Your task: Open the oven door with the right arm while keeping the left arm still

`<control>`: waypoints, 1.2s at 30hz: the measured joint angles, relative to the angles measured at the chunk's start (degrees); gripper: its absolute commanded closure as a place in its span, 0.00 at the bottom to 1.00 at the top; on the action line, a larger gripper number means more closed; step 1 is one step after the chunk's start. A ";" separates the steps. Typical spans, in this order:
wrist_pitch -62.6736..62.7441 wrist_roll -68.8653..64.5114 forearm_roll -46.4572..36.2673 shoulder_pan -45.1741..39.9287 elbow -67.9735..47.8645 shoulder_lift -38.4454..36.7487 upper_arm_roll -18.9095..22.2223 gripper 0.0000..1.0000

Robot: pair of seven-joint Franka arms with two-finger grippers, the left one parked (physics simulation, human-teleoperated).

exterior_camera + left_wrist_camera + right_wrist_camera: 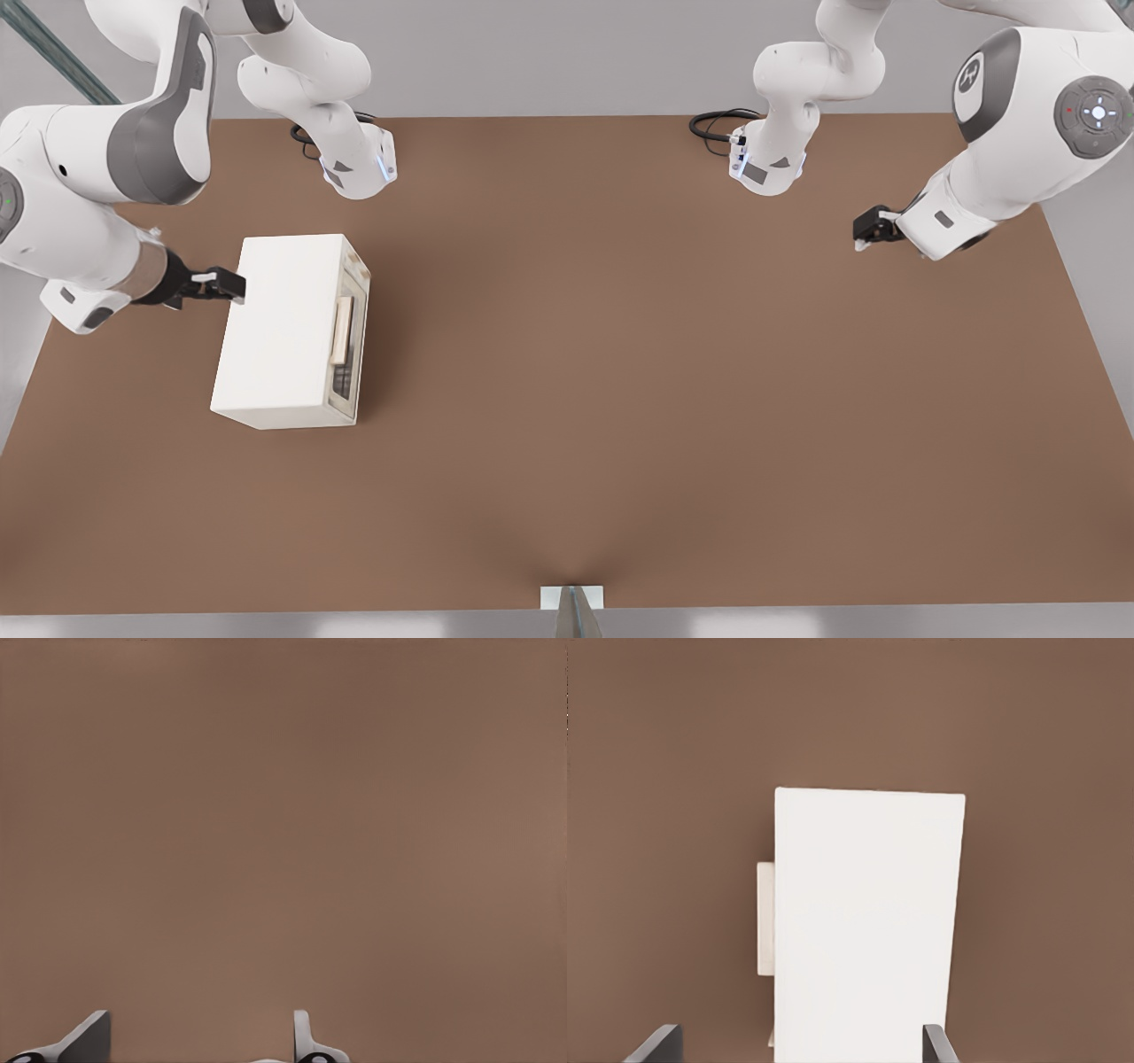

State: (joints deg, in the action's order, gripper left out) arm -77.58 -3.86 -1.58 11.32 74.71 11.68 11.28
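White oven [288, 328], hand [232, 283] above.

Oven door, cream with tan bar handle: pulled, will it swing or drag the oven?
The cream-framed oven door looks rigid, likely swinging as one panel. The cream box oven merely rests on the brown table, so might slide. The open gripper hovers above it.

A cream-white oven [288, 328] is seen on a plain brown counter [664, 372]. At the oven's 3 o'clock face, a tan handle [341, 330] and a grey keypad [342, 381] are shown. The gripper [232, 283] is black with white fingertips.
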 measured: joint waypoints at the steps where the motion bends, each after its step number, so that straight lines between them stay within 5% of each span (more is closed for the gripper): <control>1: -0.69 -0.06 0.04 -0.01 0.14 -0.02 -0.01 0.00; 2: -1.28 -0.17 0.15 -0.03 1.12 0.25 -0.09 0.00; 3: -1.75 -0.21 0.24 0.12 2.49 1.22 -0.28 0.46; 4: -2.08 0.12 0.14 1.42 3.14 3.09 -0.36 0.79; 9: -1.84 6.19 11.83 18.37 -0.50 19.09 0.24 0.79; 13: 0.94 14.59 23.18 24.00 -6.85 27.69 0.86 0.79; 20: 3.42 30.64 32.33 26.46 -5.12 31.26 3.56 0.79; 36: -0.04 54.64 33.74 27.10 6.14 28.41 1.64 0.79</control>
State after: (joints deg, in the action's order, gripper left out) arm -77.62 50.79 32.16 38.41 80.85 40.09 12.91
